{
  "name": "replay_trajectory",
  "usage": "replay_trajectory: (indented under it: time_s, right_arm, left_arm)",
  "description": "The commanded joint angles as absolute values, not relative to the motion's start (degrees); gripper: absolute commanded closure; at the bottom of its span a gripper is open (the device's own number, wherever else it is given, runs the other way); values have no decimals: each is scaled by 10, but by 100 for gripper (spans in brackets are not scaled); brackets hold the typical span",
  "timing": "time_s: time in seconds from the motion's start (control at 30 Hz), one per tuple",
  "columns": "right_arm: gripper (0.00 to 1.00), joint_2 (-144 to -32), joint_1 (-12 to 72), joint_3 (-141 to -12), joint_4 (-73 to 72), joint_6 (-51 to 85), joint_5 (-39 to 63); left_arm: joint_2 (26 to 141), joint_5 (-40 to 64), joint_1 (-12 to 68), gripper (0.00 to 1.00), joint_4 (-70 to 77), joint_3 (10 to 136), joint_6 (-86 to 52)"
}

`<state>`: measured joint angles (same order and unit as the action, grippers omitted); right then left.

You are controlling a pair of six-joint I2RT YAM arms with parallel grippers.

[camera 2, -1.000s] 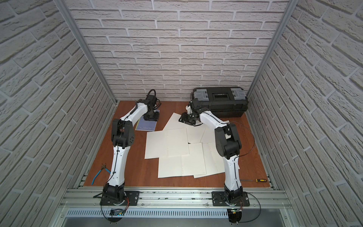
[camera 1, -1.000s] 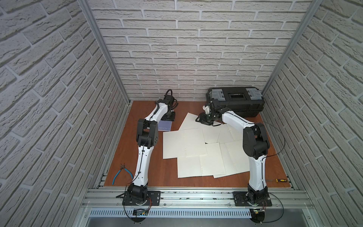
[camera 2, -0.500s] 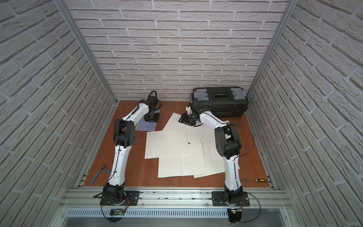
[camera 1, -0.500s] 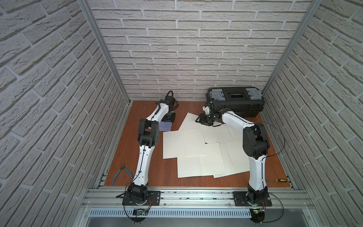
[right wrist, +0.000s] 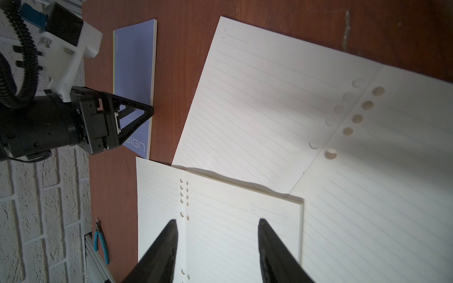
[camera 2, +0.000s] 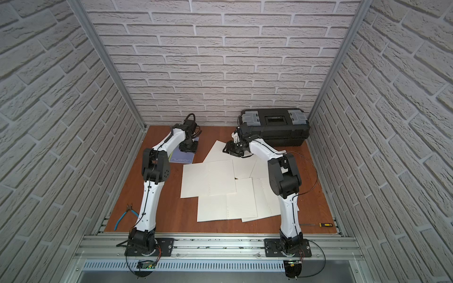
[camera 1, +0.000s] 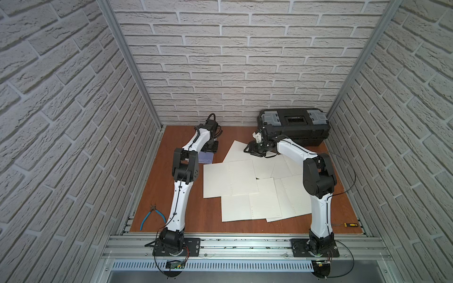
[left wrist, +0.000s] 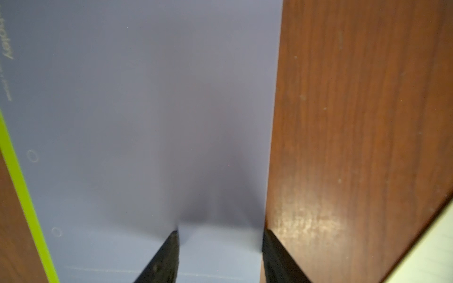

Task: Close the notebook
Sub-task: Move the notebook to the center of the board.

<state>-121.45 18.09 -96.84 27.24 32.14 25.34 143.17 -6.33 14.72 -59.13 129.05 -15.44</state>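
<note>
The notebook [camera 1: 205, 159] [camera 2: 182, 156] lies flat at the back left of the table, its lavender cover up. In the left wrist view the cover [left wrist: 147, 110] fills most of the frame, with a lime strip along one side. My left gripper [camera 1: 211, 146] [camera 2: 188, 147] [left wrist: 220, 235] stands on it, open. One fingertip [left wrist: 172, 239] rests on the cover and its mate sits at the cover's edge by the bare wood. In the right wrist view the notebook [right wrist: 133, 73] is shut, with the left gripper [right wrist: 137, 110] on it. My right gripper [camera 1: 248, 150] [right wrist: 217, 221] hangs open over loose paper, holding nothing.
Several loose lined sheets [camera 1: 245, 181] [right wrist: 269, 110] are spread over the middle of the wooden table [camera 1: 340, 208]. A black toolbox [camera 1: 294, 129] stands at the back right. Blue-handled pliers [camera 1: 153, 216] lie front left, a yellow-handled screwdriver [camera 1: 348, 224] front right. Brick walls close three sides.
Almost nothing has shifted. The left gripper stays down on the notebook with its jaws slightly narrower. The right arm has not moved.
</note>
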Motion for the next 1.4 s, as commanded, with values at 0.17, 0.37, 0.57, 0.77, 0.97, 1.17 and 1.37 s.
replay_trajectory:
  time_s: [0.17, 0.37, 0.57, 0.77, 0.97, 1.17, 1.37]
  right_arm:
    - [47, -1192, 178, -978, 266, 317, 257]
    - [47, -1194, 178, -983, 272, 318, 256]
    - [47, -1194, 177, -987, 285, 315, 253]
    - [47, -1192, 177, -991, 295, 315, 249]
    - [47, -1187, 177, -990, 302, 315, 244]
    - [47, -1184, 178, -990, 304, 320, 240]
    - [47, -1184, 179, -996, 309, 321, 237]
  left_arm:
    - [1459, -52, 98, 47, -620, 1296, -131]
    - [1462, -44, 75, 47, -619, 1297, -104]
    - [1467, -40, 50, 47, -620, 1301, -77]
    - [1469, -43, 24, 47, -616, 1302, -59]
    - [1488, -49, 10, 47, -623, 1330, -41]
    - [1495, -51, -2, 47, -623, 1336, -32]
    - [1499, -53, -11, 47, -620, 1339, -27]
